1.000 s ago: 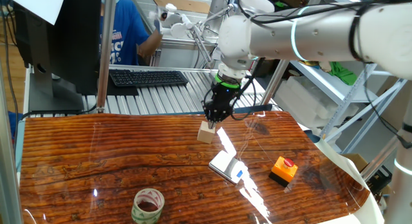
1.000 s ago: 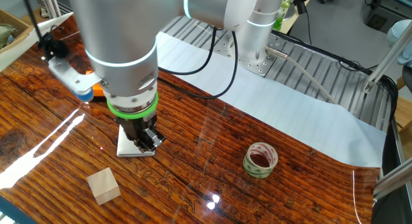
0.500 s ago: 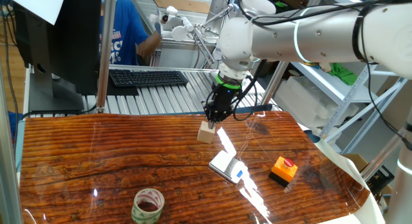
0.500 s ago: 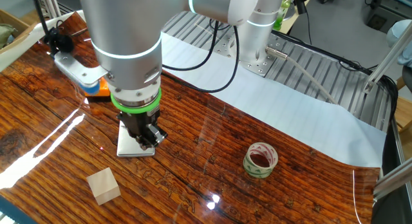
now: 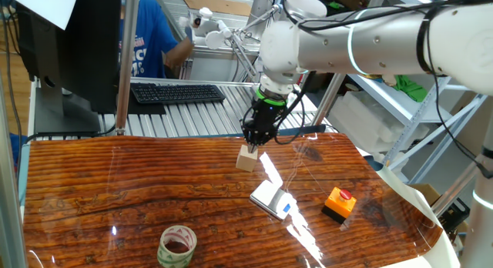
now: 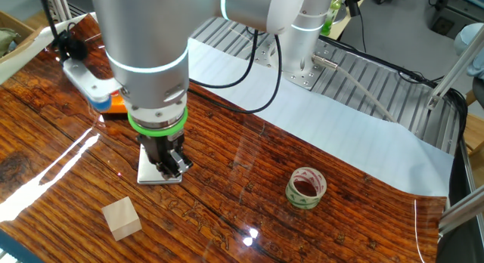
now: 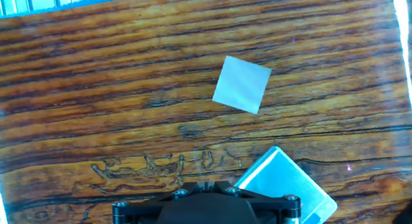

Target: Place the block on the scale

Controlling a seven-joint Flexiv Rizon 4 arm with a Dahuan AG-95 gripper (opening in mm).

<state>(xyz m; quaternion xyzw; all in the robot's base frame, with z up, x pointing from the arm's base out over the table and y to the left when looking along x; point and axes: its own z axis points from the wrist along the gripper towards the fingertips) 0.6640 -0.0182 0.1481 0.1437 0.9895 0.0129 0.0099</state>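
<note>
The block is a small tan wooden cube that rests on the wooden table, apart from the gripper. It also shows in the other fixed view and in the hand view. The scale is a thin silver plate with a blue mark and lies flat a short way from the block. It also shows in the hand view. In the other fixed view the hand partly hides the scale. My gripper hangs above the table between block and scale. Its fingers stand close together and hold nothing.
An orange box with a red button sits beyond the scale near the table's right edge. A roll of tape stands near the front edge, also seen in the other fixed view. A keyboard lies behind the table.
The hand has shifted only slightly above the table. The block and the scale have not moved.
</note>
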